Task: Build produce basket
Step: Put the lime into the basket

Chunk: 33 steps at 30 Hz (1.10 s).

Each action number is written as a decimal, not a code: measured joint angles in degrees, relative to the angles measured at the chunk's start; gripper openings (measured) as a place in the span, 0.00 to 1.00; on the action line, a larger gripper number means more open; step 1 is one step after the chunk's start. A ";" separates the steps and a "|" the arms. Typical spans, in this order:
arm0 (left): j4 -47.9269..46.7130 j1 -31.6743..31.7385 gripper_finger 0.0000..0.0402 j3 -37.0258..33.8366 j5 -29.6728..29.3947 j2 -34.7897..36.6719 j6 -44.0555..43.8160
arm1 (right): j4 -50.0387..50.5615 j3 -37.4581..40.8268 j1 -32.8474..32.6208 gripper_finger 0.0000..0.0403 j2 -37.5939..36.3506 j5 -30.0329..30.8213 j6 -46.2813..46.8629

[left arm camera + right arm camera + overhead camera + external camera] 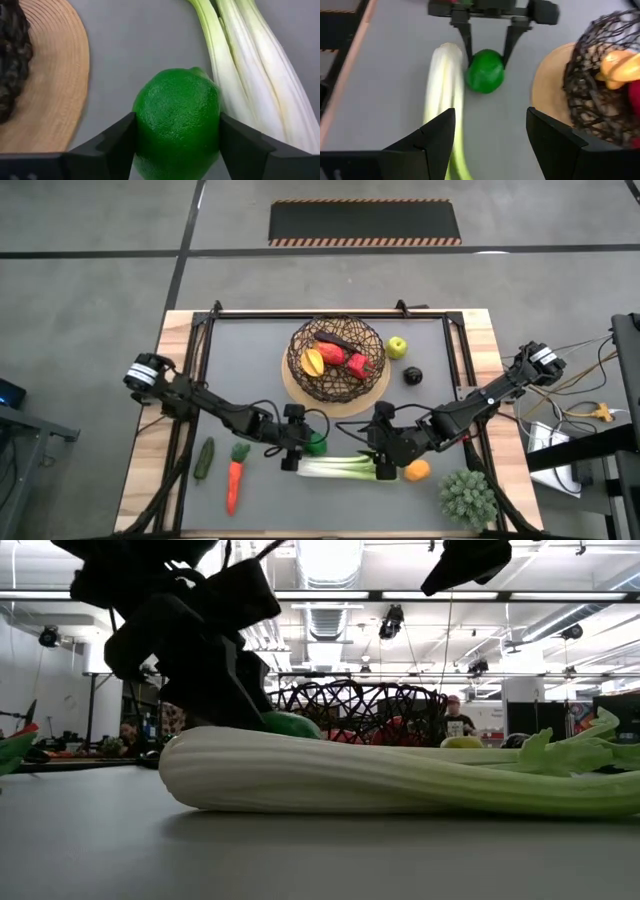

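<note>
The dark woven basket (335,360) stands on its pale wooden disc (300,392) at the far middle. It holds a yellow pepper (313,362), a red pepper (345,358) and a dark eggplant (340,340). My left gripper (308,446) is shut on a round green lime (177,120) beside the white end of the leek (345,468). My right gripper (490,145) is open and empty above the leek's green end, with the orange (417,470) beside it. A cucumber (205,458) and a carrot (234,483) lie on the mat at the near left. My left gripper pinches the green lime by its two opposite sides (142,125) between its two fingers (110,145). The fingers come from the table's left, slanting down. The lime sits low, next to the leek; the leek hides whether it rests on the mat.
A yellow-green apple (397,347) and a small dark object (413,375) lie right of the basket. A spiky green plant (468,498) stands at the near right corner. Cables run along the table's edges.
</note>
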<state>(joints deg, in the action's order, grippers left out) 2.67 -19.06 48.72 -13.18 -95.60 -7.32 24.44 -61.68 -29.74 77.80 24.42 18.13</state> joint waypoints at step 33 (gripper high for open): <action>57.99 -6.12 0.54 -10.97 -10.84 9.29 24.76 | -57.00 11.49 5.72 0.65 0.39 -4.18 -32.72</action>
<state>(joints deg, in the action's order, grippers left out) 60.67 -25.18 37.76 -24.02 -86.31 17.44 -32.56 -50.19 -24.01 78.19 20.24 -14.59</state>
